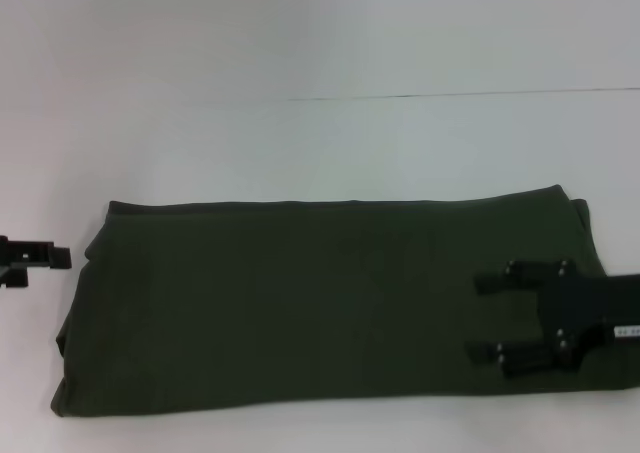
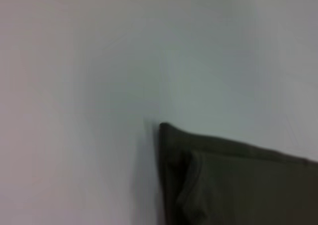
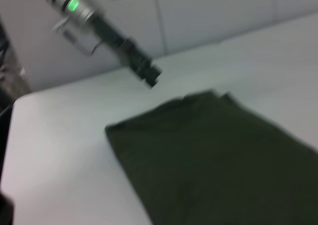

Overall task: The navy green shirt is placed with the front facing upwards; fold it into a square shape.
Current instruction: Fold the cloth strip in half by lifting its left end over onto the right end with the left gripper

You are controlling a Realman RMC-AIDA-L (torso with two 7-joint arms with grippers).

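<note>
The dark green shirt (image 1: 320,303) lies flat on the white table (image 1: 300,153), folded into a long rectangle with plain fabric on top. One of its corners (image 2: 238,185) shows in the left wrist view, and a wider stretch (image 3: 213,155) in the right wrist view. My right gripper (image 1: 485,318) hovers over the shirt's right end, open, its two black fingers pointing left with only cloth under them. My left gripper (image 1: 40,258) is just off the shirt's left edge, above bare table. The same left gripper (image 3: 151,78) appears beyond the shirt's far corner in the right wrist view.
Bare white table surrounds the shirt at the back and left. A pale wall rises behind the table's far edge (image 1: 450,94). The shirt's front edge lies close to the bottom of the head view.
</note>
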